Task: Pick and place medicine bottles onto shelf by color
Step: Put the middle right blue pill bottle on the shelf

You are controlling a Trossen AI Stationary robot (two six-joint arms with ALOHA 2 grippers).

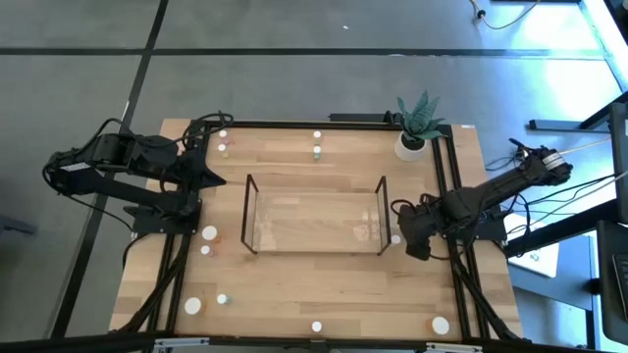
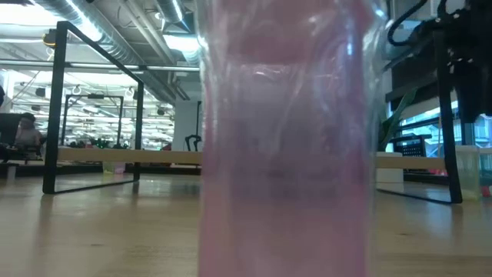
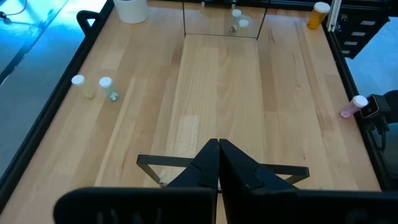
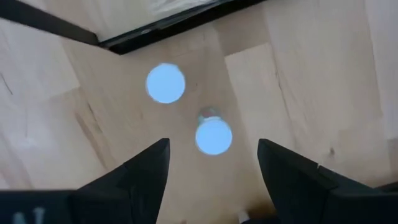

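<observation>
Right tool (image 4: 211, 165) points down at the counter (image 1: 294, 284), fingers apart, nothing held. Directly under it stands a small bottle (image 4: 214, 137) with a white cap, between the two fingers but not touched. A second white-capped bottle (image 4: 165, 83) stands just beside it, nearer the shelf's dark bottom edge. In the high view the right tool (image 1: 410, 235) sits just off the shelf's (image 1: 314, 216) right end.

Left tool (image 3: 219, 168) is pressed together and empty, hovering at the shelf's left end (image 1: 201, 176).

Shelf is clear with a thin dark frame, mid-counter. Other bottles are scattered: two at the far left edge (image 1: 224, 142), two at the far middle (image 1: 317, 145), a few left of the shelf (image 1: 208, 235), several along the near edge (image 1: 193, 306). A pink bottle (image 2: 284, 138) fills the low view. Plant pot (image 1: 412, 142) stands at the far right corner.
</observation>
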